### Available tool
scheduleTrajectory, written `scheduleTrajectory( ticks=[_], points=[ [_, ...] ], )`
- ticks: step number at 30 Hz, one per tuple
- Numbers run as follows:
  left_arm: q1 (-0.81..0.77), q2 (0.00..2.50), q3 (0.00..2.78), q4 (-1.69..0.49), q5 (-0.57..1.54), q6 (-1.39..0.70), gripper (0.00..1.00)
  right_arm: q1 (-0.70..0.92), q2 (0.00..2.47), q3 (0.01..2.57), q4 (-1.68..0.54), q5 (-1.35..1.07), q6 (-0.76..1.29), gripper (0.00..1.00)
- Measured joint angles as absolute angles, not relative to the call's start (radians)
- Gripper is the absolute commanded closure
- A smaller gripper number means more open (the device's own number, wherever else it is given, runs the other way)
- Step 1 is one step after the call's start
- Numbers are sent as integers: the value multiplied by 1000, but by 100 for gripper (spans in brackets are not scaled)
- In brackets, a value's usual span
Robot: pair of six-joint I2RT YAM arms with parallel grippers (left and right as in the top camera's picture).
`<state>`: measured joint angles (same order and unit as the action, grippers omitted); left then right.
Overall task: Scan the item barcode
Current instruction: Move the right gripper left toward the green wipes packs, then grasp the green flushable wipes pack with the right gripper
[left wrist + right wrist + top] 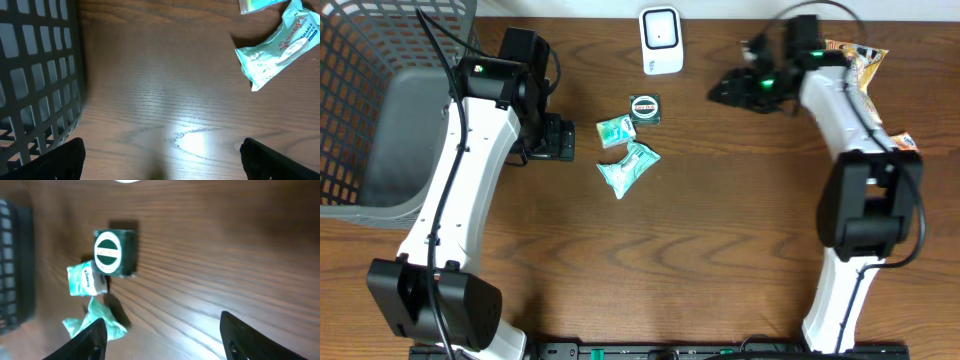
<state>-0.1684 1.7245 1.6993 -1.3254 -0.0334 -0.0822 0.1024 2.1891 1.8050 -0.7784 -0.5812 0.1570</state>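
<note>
A white barcode scanner (660, 40) stands at the table's far edge. In front of it lie three items: a dark green square box (646, 107) (115, 252), a small teal packet (615, 130) (82, 280), and a larger teal packet (628, 167) (277, 47) (97, 322). My left gripper (560, 138) (162, 170) is open just left of the packets, with bare wood between its fingers. My right gripper (725, 92) (167, 340) is open to the right of the green box, pointing at it, and holds nothing.
A dark mesh basket (380, 110) (35, 75) fills the left side, close to the left arm. Snack bags (855, 55) lie at the far right behind the right arm. Both arm bases stand at the near edge.
</note>
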Motion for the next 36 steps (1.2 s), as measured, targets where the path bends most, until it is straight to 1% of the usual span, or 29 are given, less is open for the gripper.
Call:
scheduleTrajectory(
  ticks=[7,11,13,17,18,19,20,22,24,26,28,29,31,32,34,36],
  points=[
    [-168,1724,1699,-1325,-33,-82,2,280,2189,1805,-651,-445,226,31],
    [-168,1724,1699,-1325,-33,-82,2,351,2189,1805,-619,-400,238,32],
    [-168,1724,1699,-1325,-33,-82,2,383,2189,1805,-623,-382,246,36],
    [-168,1724,1699,-1325,-33,-82,2,435,2189,1805,-683,-363,272,36],
    [-168,1724,1699,-1325,-33,-82,2,444,2189,1805,-700,-361,280,38],
    [-168,1724,1699,-1325,-33,-82,2,456,2189,1805,-727,-358,288,36],
    [-168,1724,1699,-1325,-33,-82,2,464,2189,1805,-752,-358,298,30],
    [-168,1724,1699,-1326,-33,-82,2,480,2189,1805,-801,-357,333,9],
    [-168,1724,1699,-1326,-33,-82,2,491,2189,1804,-849,-356,361,1],
    [-168,1724,1699,-1325,-33,-82,2,501,2189,1804,-890,-359,397,1],
    [-168,1724,1699,-1325,-33,-82,2,508,2189,1804,-926,-371,429,1],
    [-168,1724,1699,-1325,-33,-82,2,510,2189,1804,-933,-379,439,2],
    [-168,1724,1699,-1325,-33,-82,2,517,2189,1804,-949,-389,452,29],
    [-168,1724,1699,-1325,-33,-82,2,521,2189,1804,-950,-390,461,34],
    [-168,1724,1699,-1325,-33,-82,2,529,2189,1804,-951,-387,486,35],
    [-168,1724,1699,-1325,-33,-82,2,537,2189,1804,-953,-368,535,30]
  ],
)
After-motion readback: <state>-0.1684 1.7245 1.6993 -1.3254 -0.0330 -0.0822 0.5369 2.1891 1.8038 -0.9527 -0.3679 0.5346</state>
